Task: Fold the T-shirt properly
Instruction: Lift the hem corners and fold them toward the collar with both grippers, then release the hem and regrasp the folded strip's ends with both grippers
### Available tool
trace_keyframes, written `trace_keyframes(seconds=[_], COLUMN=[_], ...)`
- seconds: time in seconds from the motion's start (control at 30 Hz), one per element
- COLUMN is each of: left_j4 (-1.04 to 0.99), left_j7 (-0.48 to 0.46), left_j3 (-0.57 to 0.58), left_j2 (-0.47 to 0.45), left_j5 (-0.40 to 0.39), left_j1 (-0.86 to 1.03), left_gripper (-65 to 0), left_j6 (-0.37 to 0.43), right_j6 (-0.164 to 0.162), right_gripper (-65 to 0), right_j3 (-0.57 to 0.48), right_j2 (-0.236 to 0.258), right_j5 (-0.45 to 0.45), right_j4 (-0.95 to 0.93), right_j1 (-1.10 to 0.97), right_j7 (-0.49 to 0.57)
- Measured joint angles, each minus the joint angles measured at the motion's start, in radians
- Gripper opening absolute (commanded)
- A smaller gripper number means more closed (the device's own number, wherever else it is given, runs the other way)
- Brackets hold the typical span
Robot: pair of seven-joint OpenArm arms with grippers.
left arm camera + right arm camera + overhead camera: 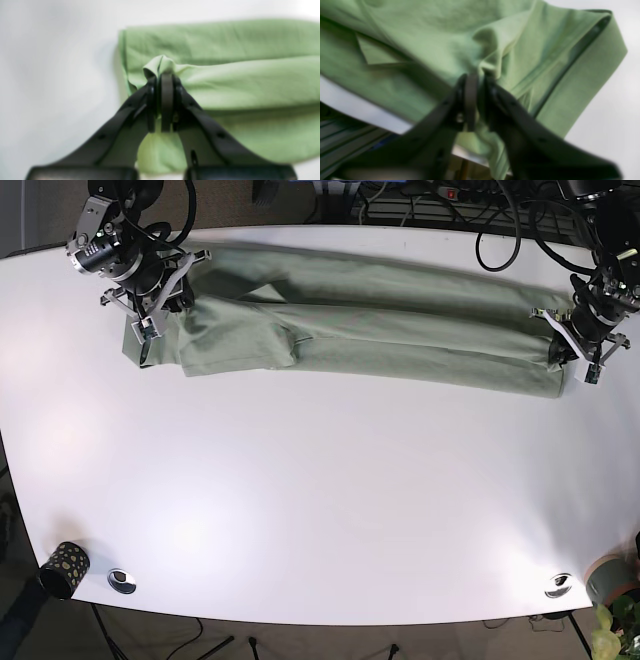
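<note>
White table [320, 510], one green T-shirt [380, 325], two pincers [163, 75] [480, 75] clamping it

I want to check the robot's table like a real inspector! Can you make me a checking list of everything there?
Surface: white table, mostly bare.
Job's things: green T-shirt, folded into a long strip along the far edge.
Clutter: dotted cup and two metal discs by the near edge.
Grippers: left gripper and right gripper, jaws pinched on shirt cloth at opposite ends.
Cables: black cables behind the table.
Surroundings: plant pot, near corner.
</note>
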Motion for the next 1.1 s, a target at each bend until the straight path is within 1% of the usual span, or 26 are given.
trace_keyframes(seconds=[0.03, 0.1, 0.13, 0.17, 0.2, 0.27, 0.3, 0.37, 0.43, 0.47, 0.57, 0.63, 0.73, 0.8, 0.9, 1.03, 1.1], left_j4=[0.0, 0.0, 0.0, 0.0, 0.0, 0.0, 0.001, 0.003, 0.022, 0.041, 0.115, 0.13, 0.129, 0.119, 0.086, 0.035, -0.025], left_j7=[0.002, 0.001, 0.001, 0.003, 0.007, 0.02, 0.029, 0.028, 0.034, 0.034, 0.027, 0.023, 0.029, 0.029, 0.032, 0.032, 0.026], left_j3=[0.0, -0.001, -0.001, -0.001, 0.001, 0.001, 0.0, 0.0, -0.008, -0.022, -0.059, -0.062, -0.062, -0.044, 0.0, 0.004, 0.003], left_j2=[-0.003, -0.008, -0.008, -0.007, -0.006, -0.007, -0.007, -0.007, -0.005, -0.003, -0.002, 0.0, 0.033, 0.058, 0.076, 0.076, 0.073], left_j5=[0.0, 0.003, 0.003, 0.003, 0.002, 0.003, 0.006, 0.003, 0.003, 0.001, -0.002, -0.01, -0.013, 0.0, 0.048, 0.075, 0.074], left_j1=[0.004, 0.008, 0.01, 0.012, 0.014, 0.015, 0.014, 0.014, 0.015, 0.017, 0.011, -0.006, -0.027, -0.036, -0.038, -0.032, -0.037], left_gripper=[-56.5, -45.8, -40.3, -31.0, -24.9, -16.1, -14.3, -15.6, -17.8, -18.3, -19.2, -19.2, -19.2, -19.2, -19.2, -19.2, -19.2], left_j6=[-0.006, -0.01, -0.011, -0.012, -0.012, -0.012, -0.012, -0.012, -0.012, -0.013, -0.016, -0.023, -0.043, -0.05, -0.061, -0.061, -0.061], right_j6=[0.0, 0.0, 0.0, -0.001, 0.0, -0.002, -0.002, 0.0, -0.005, -0.008, -0.006, -0.007, -0.009, -0.006, -0.007, -0.007, -0.007], right_gripper=[-39.5, -32.3, -30.0, -27.6, -27.0, -27.3, -27.1, -27.1, -27.1, -27.1, -27.1, -27.1, -27.1, -27.3, -27.3, -27.3, -27.3], right_j3=[0.002, 0.004, 0.004, 0.004, 0.005, 0.005, 0.014, 0.059, 0.094, 0.098, 0.095, 0.093, 0.05, 0.017, 0.005, 0.013, 0.012], right_j2=[0.0, 0.002, 0.003, 0.003, 0.003, 0.002, 0.002, 0.002, 0.005, 0.009, 0.02, 0.019, 0.019, 0.005, -0.003, 0.008, 0.02], right_j5=[0.0, -0.004, -0.004, -0.003, -0.003, 0.006, 0.027, 0.109, 0.157, 0.175, 0.273, 0.307, 0.322, 0.321, 0.315, 0.311, 0.262], right_j4=[-0.008, -0.017, -0.017, -0.016, -0.016, 0.0, 0.012, 0.02, 0.02, 0.021, 0.02, 0.02, 0.006, -0.035, -0.107, -0.214, -0.26], right_j1=[-0.001, -0.006, -0.011, -0.014, -0.019, -0.028, -0.031, -0.027, -0.024, -0.022, -0.01, 0.01, 0.027, 0.05, 0.071, 0.096, 0.111], right_j7=[0.0, 0.0, 0.0, -0.001, 0.0, -0.005, -0.003, 0.0, 0.0, -0.002, -0.009, -0.011, 0.001, -0.009, -0.01, 0.0, 0.008])
